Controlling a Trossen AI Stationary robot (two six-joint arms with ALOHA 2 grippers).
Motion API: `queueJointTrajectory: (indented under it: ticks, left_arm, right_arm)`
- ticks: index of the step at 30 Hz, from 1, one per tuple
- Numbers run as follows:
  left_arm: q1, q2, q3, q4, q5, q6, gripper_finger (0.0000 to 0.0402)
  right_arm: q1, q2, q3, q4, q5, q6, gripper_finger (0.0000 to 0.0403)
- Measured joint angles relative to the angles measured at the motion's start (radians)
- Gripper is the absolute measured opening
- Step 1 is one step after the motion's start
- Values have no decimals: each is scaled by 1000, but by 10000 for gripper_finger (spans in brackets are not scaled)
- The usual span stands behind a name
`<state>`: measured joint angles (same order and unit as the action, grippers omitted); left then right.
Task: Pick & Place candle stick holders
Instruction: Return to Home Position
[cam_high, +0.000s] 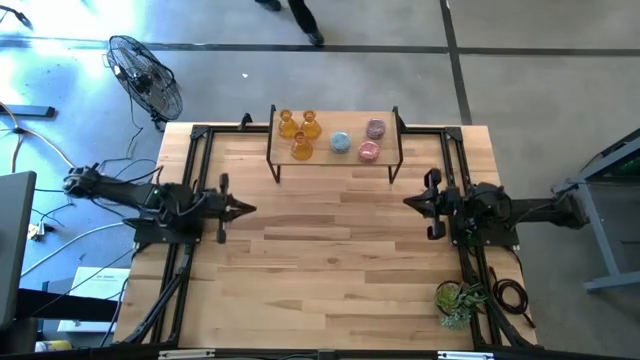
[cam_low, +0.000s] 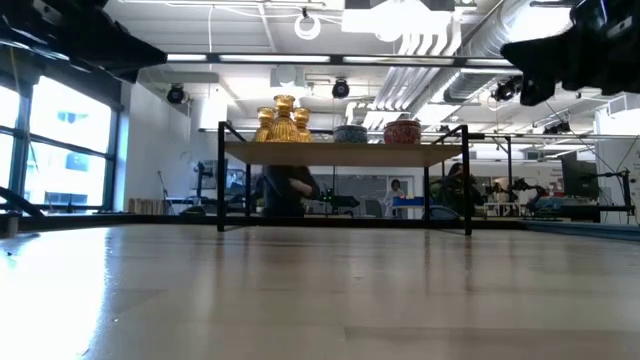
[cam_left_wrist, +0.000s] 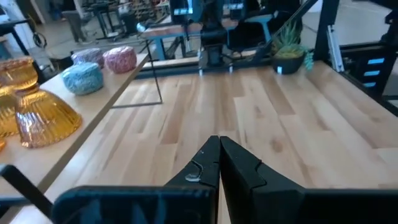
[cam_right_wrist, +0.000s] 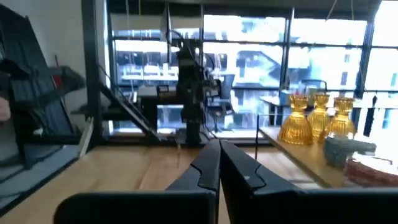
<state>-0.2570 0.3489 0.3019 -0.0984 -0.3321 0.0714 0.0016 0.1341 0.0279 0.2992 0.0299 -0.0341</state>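
Six small glass candle stick holders stand on a low wooden shelf (cam_high: 335, 160) at the table's far edge: three amber-orange ones (cam_high: 298, 133) on its left half, a pale blue one (cam_high: 340, 143) in the middle, two pink ones (cam_high: 371, 140) on the right. They also show in the low view (cam_low: 284, 119), the left wrist view (cam_left_wrist: 43, 118) and the right wrist view (cam_right_wrist: 317, 118). My left gripper (cam_high: 250, 209) is shut and empty over the table's left side. My right gripper (cam_high: 408, 202) is shut and empty over the right side. Both point toward the table's middle.
A green potted plant (cam_high: 458, 298) stands at the table's near right corner. The shelf rests on black metal legs (cam_high: 276, 170). A fan (cam_high: 145, 75) stands on the floor beyond the far left corner. Bare wooden table (cam_high: 330, 260) lies between the arms. A person walks beyond the far edge.
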Motion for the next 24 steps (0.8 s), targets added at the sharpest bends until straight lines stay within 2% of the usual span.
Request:
queueJointTrajectory:
  ticks: [4, 9, 18, 24]
  left_arm:
    - [68, 0, 0, 1, 61, 4, 5]
    - [115, 0, 0, 1, 191, 11, 5]
    - [127, 0, 0, -3, 203, -7, 5]
    - [127, 0, 0, -11, 198, -24, 5]
  right_arm:
    - [-31, -49, -17, -67, -9, 40, 1]
    - [-45, -49, -16, -58, -16, 76, 9]
    - [-46, -49, -16, -102, -93, 55, 72]
    - [-46, -49, -16, -102, -96, 53, 120]
